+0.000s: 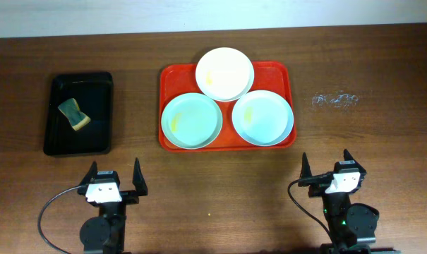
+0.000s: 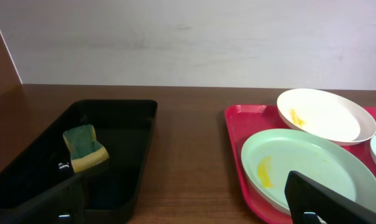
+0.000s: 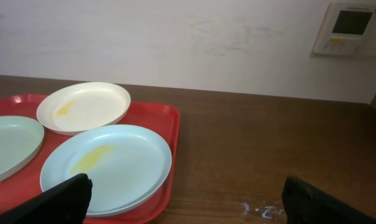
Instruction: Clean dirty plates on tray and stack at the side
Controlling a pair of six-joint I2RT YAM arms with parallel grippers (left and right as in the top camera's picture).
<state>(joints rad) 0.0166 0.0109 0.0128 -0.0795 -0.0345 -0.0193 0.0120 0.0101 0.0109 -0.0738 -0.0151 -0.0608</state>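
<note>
The red tray sits at the table's middle back and holds three plates. A white plate lies at the back, a pale blue-green plate at front left, another at front right. All three carry yellowish smears. In the left wrist view the white plate and the left green plate show; in the right wrist view the white plate and the right one. My left gripper and right gripper are open and empty near the front edge.
A black tray at the left holds a yellow-green sponge, which also shows in the left wrist view. A whitish smudge marks the table to the right of the red tray.
</note>
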